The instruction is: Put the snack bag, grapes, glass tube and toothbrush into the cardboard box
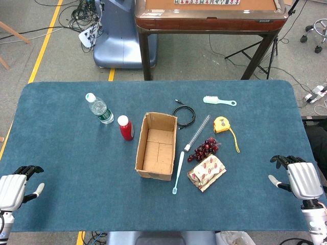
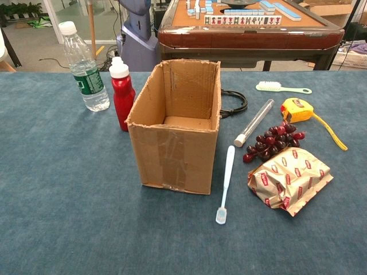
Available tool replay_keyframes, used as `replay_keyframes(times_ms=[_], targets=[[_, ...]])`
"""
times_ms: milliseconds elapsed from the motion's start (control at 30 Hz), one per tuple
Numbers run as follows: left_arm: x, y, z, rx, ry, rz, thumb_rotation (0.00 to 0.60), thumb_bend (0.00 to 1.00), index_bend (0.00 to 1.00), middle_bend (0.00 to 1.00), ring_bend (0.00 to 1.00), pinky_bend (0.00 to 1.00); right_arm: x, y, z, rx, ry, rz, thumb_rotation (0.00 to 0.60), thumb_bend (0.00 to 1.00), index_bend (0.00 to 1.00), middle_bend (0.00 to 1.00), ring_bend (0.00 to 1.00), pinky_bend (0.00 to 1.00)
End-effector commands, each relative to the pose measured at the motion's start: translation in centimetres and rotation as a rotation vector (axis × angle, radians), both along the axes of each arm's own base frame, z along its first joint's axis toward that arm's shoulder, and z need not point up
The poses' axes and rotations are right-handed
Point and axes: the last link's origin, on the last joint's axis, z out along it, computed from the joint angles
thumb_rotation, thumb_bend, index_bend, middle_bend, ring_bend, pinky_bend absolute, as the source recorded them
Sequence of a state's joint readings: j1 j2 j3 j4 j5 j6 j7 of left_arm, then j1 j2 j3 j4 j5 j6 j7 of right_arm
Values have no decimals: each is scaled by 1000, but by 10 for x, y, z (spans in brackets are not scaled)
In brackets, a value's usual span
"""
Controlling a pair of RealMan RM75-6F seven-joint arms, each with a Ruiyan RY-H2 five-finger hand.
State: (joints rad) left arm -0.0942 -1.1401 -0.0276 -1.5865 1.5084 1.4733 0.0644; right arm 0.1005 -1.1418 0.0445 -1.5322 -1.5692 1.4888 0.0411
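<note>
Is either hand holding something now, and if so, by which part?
Nothing is held. The left hand and the right hand are both empty, near the table's front corners.

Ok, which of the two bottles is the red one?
The shorter bottle nearest the cardboard box is red with a white cap; the taller bottle is clear plastic.

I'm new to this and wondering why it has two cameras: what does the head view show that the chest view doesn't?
Only the head view shows the left hand and right hand, both holding nothing. Only the chest view shows the cardboard box from the side. Both show the toothbrush, grapes, glass tube and snack bag.
</note>
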Motion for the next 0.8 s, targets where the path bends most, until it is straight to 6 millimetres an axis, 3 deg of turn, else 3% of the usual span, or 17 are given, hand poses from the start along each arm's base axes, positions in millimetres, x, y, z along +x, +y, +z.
replay_keyframes(times_ms=[33,300,500,633,733,800], targets=[[1,-2,0,1,6,2,600,281,401,421,353,652,1,-2,0,6,-4,6,600,167,447,557,480,558],[-3,-4,4,10,-4,27,600,281,401,421,353,652,6,-20,-10,2,-23,23,600,158,447,504,480,559],[-4,-7,8,22,-13,36,600,281,401,421,353,652,25,-40,-26,20,13,99,600,28,447,461,479,582],[-3,-9,10,28,-13,41,600,281,401,421,353,652,44,-54,-40,78,84,171,600,0,442,404,405,562],[-4,-9,10,31,-10,44,600,281,401,421,353,652,57,-62,-49,119,149,213,600,0,401,361,352,510],[-5,-9,11,32,-8,50,600,281,400,421,353,652,64,-65,-55,141,219,228,600,0,324,318,351,504]])
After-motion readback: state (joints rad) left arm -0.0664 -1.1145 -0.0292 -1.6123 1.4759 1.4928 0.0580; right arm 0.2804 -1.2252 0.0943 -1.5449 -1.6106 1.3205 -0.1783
